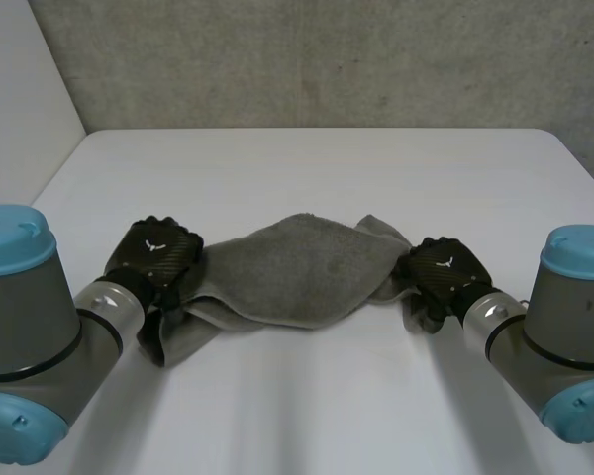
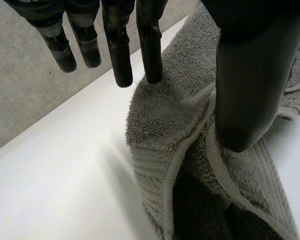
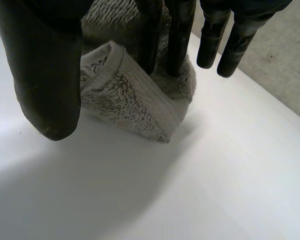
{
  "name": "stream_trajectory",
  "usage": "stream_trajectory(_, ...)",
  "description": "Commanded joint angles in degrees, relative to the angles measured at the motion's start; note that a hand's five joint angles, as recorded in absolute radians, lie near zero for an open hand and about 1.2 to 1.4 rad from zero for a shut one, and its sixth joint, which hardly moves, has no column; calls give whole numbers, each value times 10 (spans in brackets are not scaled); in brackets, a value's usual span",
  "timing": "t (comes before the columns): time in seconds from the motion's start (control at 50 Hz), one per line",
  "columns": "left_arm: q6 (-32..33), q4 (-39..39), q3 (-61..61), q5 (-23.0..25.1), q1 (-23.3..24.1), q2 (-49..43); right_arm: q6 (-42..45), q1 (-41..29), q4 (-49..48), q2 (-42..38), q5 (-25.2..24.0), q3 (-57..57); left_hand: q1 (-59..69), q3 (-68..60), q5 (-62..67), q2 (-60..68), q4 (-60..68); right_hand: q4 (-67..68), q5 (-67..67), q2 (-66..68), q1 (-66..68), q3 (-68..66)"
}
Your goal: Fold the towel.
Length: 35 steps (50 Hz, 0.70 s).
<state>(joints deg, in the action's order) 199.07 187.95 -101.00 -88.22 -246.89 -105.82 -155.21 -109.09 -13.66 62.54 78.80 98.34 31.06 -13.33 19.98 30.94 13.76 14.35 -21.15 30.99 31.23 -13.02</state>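
A grey towel (image 1: 297, 267) lies bunched across the middle of the white table (image 1: 307, 168), stretched between both hands. My left hand (image 1: 158, 252) is at its left end, where a fold of cloth droops beside the wrist. In the left wrist view the towel's hemmed corner (image 2: 170, 115) sits pinched between the thumb (image 2: 250, 90) and one straight finger (image 2: 150, 50). My right hand (image 1: 441, 272) is at the right end. In the right wrist view the rolled corner (image 3: 135, 105) stands between the thumb (image 3: 50, 85) and two fingers (image 3: 177, 45) that press into it.
A grey wall stands behind the table's far edge. Bare white tabletop (image 1: 307, 396) stretches in front of the towel, between my two forearms, and also beyond it.
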Motion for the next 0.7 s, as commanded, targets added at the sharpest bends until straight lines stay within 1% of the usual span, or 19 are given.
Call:
stream_trajectory(0.02,0,1,5,2,-1,4,-30,0,6,34,-1,4,-10,33,1,-9,-38,-44,-3,5,2,30)
stream_trajectory(0.08,0,0,11,2,-3,4,-45,0,7,36,-3,3,-10,33,1,-9,-38,-44,-3,5,2,30)
stream_trajectory(0.26,1,-3,3,3,-21,3,-47,1,19,30,-4,0,-10,33,1,-9,-38,-44,-3,5,2,30)
stream_trajectory(0.3,7,-4,-2,4,-33,3,-47,1,19,33,-4,0,-10,33,1,-9,-38,-44,-5,6,4,30)
stream_trajectory(0.36,14,-5,-4,4,-39,4,-47,1,19,34,-4,0,-8,33,3,-7,-38,-44,-5,6,4,30)
stream_trajectory(0.44,41,-7,-5,5,-70,16,-47,1,19,32,-4,0,-7,33,4,-5,-38,-44,-6,8,6,30)
stream_trajectory(0.5,41,-8,-5,6,-79,18,-46,1,17,31,-5,0,-7,33,4,-5,-38,-44,-6,8,6,30)
stream_trajectory(0.7,41,-11,-14,9,-72,19,-49,0,14,21,-4,-2,4,33,14,5,-38,-44,-10,11,9,30)
